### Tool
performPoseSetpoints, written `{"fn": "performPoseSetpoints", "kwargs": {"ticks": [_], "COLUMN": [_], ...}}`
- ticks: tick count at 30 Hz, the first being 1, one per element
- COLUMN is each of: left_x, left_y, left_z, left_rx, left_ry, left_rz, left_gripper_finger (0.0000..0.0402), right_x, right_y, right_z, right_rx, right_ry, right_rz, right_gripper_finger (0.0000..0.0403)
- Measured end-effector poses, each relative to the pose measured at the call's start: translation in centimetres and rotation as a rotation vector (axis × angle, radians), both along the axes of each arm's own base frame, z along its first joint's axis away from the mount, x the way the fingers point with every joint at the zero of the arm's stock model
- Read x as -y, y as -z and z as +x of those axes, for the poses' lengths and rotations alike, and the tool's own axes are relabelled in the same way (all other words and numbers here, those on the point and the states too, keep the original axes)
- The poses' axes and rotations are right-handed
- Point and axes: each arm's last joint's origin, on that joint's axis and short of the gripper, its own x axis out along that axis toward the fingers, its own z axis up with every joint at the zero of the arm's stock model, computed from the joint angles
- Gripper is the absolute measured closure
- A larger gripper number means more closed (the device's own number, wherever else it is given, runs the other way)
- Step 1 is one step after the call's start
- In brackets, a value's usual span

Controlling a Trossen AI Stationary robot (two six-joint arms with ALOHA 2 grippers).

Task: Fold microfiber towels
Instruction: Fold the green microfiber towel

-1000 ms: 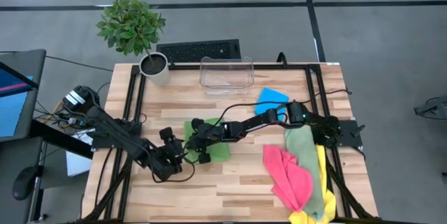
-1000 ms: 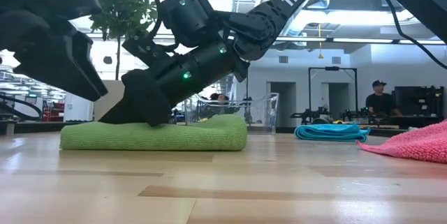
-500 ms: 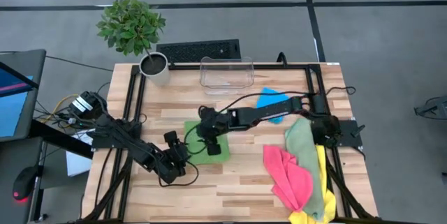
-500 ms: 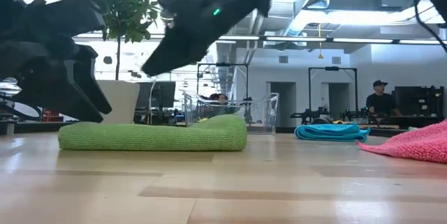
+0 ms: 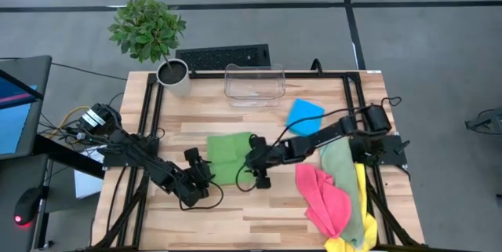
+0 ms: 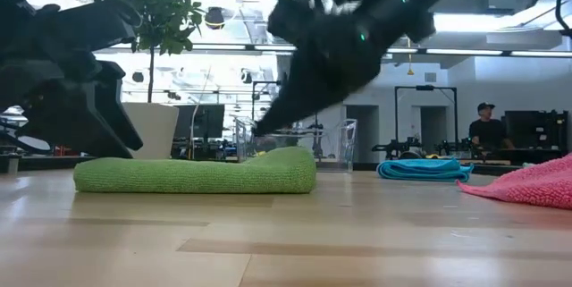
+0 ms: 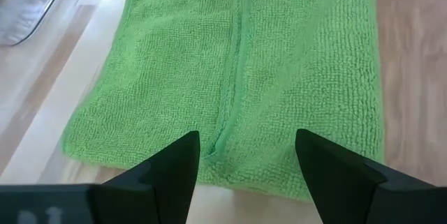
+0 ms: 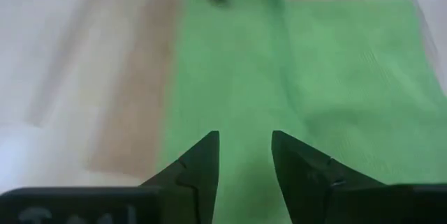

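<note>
Towel point(image 5: 229, 156), folded green at frame centre, could snag and unfold if either empty, open-jawed gripper, left point(image 5: 205, 175) or right point(image 5: 261, 175), drags it.

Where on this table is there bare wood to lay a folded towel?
Bare wood lies along the near edge, between the left gripper and the pink towel, and between the plant pot and the green towel. The right side is crowded: pink, sage and yellow towels overlap there.
</note>
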Motion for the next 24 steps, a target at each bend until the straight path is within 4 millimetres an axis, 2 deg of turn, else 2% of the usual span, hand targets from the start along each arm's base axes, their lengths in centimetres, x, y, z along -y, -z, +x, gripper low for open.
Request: {"fn": "performPoseSetpoints", "kwargs": {"ticks": [3, 7, 16, 19, 24], "left_x": [0.0, 0.0, 0.0, 0.3, 0.3], "left_y": [0.0, 0.0, -0.2, -2.0, -5.2], "left_z": [0.0, 0.0, 0.0, 0.3, 0.2], "left_rx": [0.007, 0.011, 0.002, -0.002, -0.056], "left_ry": [-0.010, -0.012, -0.014, -0.015, -0.040], "left_rz": [-0.009, -0.012, -0.010, 0.001, 0.087], "left_gripper_finger": [0.0171, 0.0171, 0.0171, 0.0171, 0.0171], "right_x": [0.7, 1.3, 1.5, 1.4, 1.4], "right_y": [1.4, 2.2, 4.4, 5.1, 4.8], "right_z": [-0.9, -1.5, -1.1, -0.7, -0.3], "right_rx": [-0.039, -0.016, -0.021, -0.025, -0.020], "right_ry": [0.049, 0.072, 0.081, 0.084, 0.088], "right_rz": [0.008, 0.027, 0.024, 0.022, 0.027], "right_gripper_finger": [0.0253, 0.0263, 0.0285, 0.0287, 0.0285]}}
